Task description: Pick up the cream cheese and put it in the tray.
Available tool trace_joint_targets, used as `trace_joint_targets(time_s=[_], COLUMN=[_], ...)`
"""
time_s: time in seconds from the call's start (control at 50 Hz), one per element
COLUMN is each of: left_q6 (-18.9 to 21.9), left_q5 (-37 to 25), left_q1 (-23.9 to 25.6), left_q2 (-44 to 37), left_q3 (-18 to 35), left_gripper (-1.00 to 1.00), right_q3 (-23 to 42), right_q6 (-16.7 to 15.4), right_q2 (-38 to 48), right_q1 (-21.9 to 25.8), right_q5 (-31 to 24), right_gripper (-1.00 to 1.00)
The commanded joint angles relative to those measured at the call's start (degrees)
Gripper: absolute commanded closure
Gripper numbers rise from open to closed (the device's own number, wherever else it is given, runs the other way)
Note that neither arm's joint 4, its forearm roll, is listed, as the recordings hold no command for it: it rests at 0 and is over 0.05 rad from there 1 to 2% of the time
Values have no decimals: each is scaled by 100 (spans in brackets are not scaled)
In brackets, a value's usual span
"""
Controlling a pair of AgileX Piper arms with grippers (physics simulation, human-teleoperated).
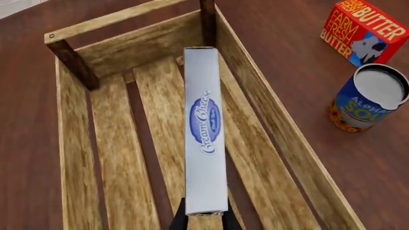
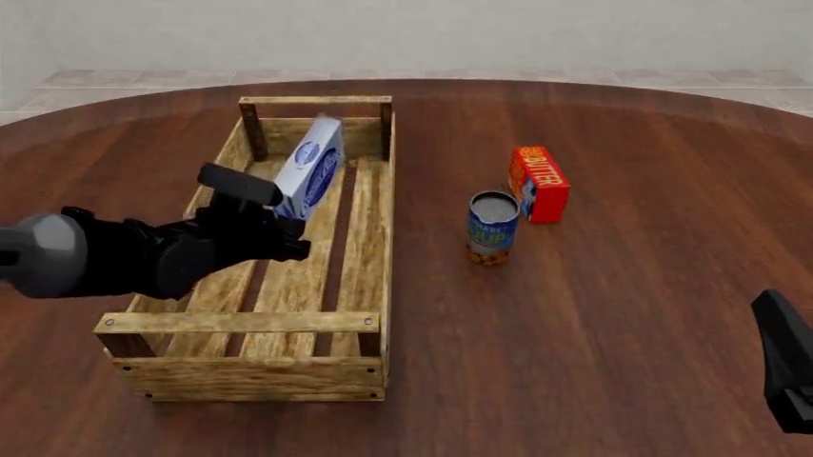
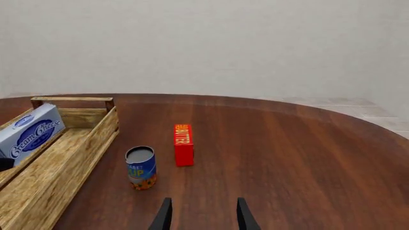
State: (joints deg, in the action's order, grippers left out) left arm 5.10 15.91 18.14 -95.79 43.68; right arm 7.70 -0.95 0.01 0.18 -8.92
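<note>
white cream cheese (image 2: 310, 178) carton over the tray (image 2: 371, 286), clamped in left gripper (image 2: 287, 228).
left fingers pinch the carton's near end; it juts forward from them, tilted, over the far half of the slats. right gripper (image 3: 201, 216) parted, holding nothing, well apart near the table's (image 2: 610, 314) right edge.

place: simulated tabletop | cues: round wooden table (image 2: 610, 314), blank wall (image 3: 255, 43), tiled floor (image 2: 114, 81)

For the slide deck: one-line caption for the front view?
Left gripper holds white-and-grey cream cheese carton over light wooden slatted tray.
</note>
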Motion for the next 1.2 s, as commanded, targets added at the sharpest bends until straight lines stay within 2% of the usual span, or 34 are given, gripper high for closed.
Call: trace_joint_targets(time_s=[0.02,0.48,1.06,1.2], left_q6=[157,167,146,86], left_q5=[173,223,602,534], left_q1=[-76,-271,-483,-420], left_q2=[-328,-709,-1269,-1324], left_q3=[-3,97,-46,-21], left_gripper=[100,100,100,100], right_q3=[1,0,1,2], right_q6=[-2,9,23,21], right_q2=[0,0,0,0], right_q1=[1,2,-23,-26], right_q5=[4,6,-1,0], right_gripper=[-100,-100,-100,-100])
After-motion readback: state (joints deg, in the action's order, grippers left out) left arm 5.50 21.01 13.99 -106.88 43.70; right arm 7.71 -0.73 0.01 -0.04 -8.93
